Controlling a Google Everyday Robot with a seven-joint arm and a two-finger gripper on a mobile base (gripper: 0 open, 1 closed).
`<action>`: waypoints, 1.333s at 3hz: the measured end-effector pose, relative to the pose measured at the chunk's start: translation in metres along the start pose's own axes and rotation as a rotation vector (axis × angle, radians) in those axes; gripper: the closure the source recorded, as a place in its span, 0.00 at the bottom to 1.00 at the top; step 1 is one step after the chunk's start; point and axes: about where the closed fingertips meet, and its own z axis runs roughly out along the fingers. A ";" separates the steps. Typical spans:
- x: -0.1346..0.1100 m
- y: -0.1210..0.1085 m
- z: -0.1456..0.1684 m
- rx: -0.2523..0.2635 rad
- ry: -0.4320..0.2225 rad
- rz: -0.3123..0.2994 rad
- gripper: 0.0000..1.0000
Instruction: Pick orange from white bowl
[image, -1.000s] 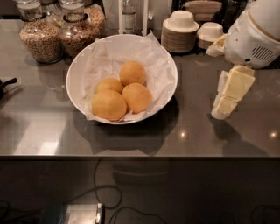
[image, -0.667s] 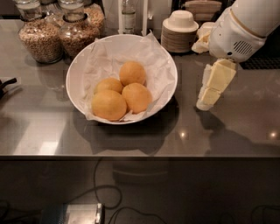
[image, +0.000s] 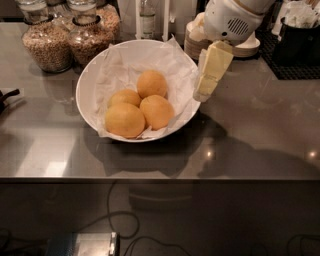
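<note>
On the grey worktop (image: 260, 135) the wide white bowl (image: 87, 82), lined with crumpled paper (image: 117, 65), holds all four oranges (image: 156, 111), and the hand (image: 204, 92), empty and fully open, hangs beside the bowl's rim, so reaching in, gripping and lifting are all left to do.

Arm end: white wrist, pale-yellow gripper.
Gripper (image: 204, 93) is pale butter-yellow plastic, blocky and flat-faced, narrowing twd the tip w/ a stepped edge. It sits upper right in view, tip just beside the right rim of the white bowl (image: 86, 87). Directly above the jaws is a rounded, glossy white wrist housing (image: 225, 17) w/ a small vent grille (image: 239, 26) of short dark slots on the side facing the cam.
</note>
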 end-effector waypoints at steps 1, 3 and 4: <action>-0.033 -0.012 0.009 -0.042 0.025 -0.012 0.00; -0.066 -0.027 0.019 -0.060 -0.009 -0.015 0.00; -0.073 -0.019 0.025 -0.070 -0.072 -0.022 0.00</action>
